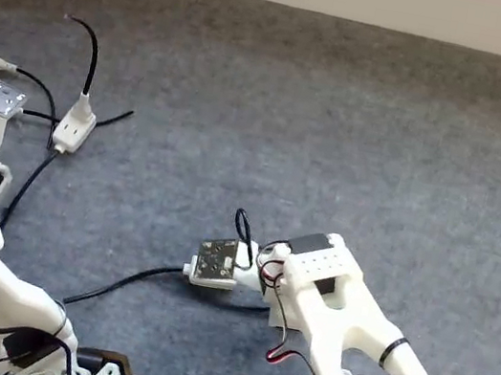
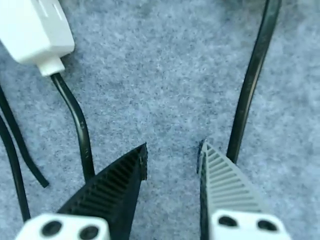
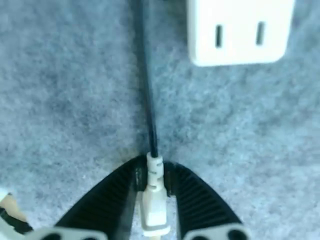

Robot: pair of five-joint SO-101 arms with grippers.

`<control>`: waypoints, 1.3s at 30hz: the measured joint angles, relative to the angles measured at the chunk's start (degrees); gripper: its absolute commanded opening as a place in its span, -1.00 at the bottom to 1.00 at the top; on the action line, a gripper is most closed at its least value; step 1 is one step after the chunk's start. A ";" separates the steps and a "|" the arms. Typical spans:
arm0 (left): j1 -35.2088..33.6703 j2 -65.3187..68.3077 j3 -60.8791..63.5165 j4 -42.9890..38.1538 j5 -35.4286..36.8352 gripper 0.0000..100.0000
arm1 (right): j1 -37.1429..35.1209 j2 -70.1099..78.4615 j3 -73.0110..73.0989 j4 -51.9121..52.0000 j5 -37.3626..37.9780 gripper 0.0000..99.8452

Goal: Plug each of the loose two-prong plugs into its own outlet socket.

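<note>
Right claw (image 3: 153,169) is clamped on a white plug (image 3: 153,210) at its cord end. The black cord (image 3: 148,90) runs straight out ahead, so I'd guess the prongs aren't facing anything useful yet. The white socket (image 3: 239,30) sits at the upper right of that frame, both slots bare, just off to the side of the cord. Left claw (image 2: 172,156) has its jaws apart over grey carpet (image 2: 165,75) with nothing between them. A white block (image 2: 34,30) lies at the upper left there. Can't tell if it's plug or socket, but it's probably the next grab.
</note>
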 measured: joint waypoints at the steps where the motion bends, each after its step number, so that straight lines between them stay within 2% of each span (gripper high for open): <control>1: 0.00 0.00 0.00 0.00 0.00 -0.61 | -0.09 0.09 -0.35 0.00 -1.58 -0.99; 5: 1.23 -0.18 0.09 0.00 0.00 -0.61 | -0.09 0.97 -3.08 2.20 -9.14 -0.99; 9: 3.96 -0.26 0.09 0.18 0.00 -0.61 | -1.32 1.32 -8.79 9.76 -19.08 -0.99; 15: 9.05 -3.96 -5.45 8.35 7.56 -0.61 | -1.76 1.32 -24.88 19.34 -36.04 -0.99; 21: 14.24 -15.65 -13.71 20.13 13.98 -0.61 | -2.90 -6.51 -34.46 16.79 -48.00 -0.99; 26: 19.08 -30.51 -12.04 23.12 20.84 -0.61 | -5.01 -21.80 -33.05 11.69 -56.53 -0.99; 29: 22.86 -39.91 -7.21 23.12 24.53 -0.61 | -5.10 -30.86 -27.43 7.47 -58.11 -0.99; 34: 29.19 -54.15 4.57 22.59 25.58 -0.61 | -5.10 -43.16 -13.98 2.64 -58.02 -0.99; 37: 30.68 -61.10 13.63 17.41 24.62 -0.61 | -5.10 -49.93 -6.24 0.88 -58.02 -0.99; 39: 32.35 -63.38 20.13 13.27 21.27 -0.61 | -4.75 -54.77 -1.49 0.44 -58.02 -0.99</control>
